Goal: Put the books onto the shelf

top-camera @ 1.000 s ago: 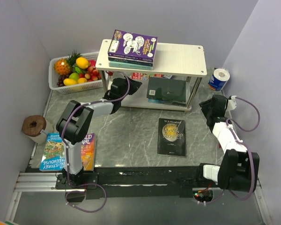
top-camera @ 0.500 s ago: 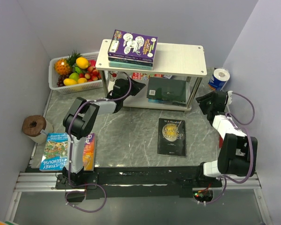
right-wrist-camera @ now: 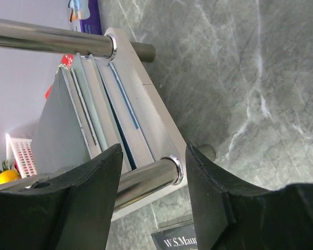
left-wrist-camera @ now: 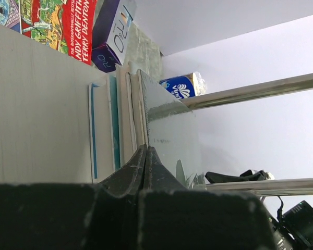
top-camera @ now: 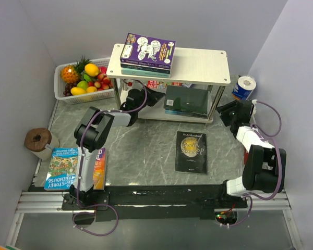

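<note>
Two hands: left hand point(left-wrist-camera: 146, 152) pinched together, right hand point(right-wrist-camera: 152, 151) apart, flanking the lower tier
Shelf point(top-camera: 198, 60): purple-topped stack point(top-camera: 148, 49) above, green-topped stack point(top-camera: 187, 100) below
Worktop point(top-camera: 141, 151): black book point(top-camera: 191, 151) centre, blue book point(top-camera: 60, 169) and orange book point(top-camera: 100, 166) near left

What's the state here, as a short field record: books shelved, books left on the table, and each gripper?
shelf top tier: stack topped by purple cartoon book
lower tier: stack topped by dark green book
on table: black book, blue children's book, orange book
left gripper: shut, tip at lower stack
right gripper: open, at shelf end
</note>
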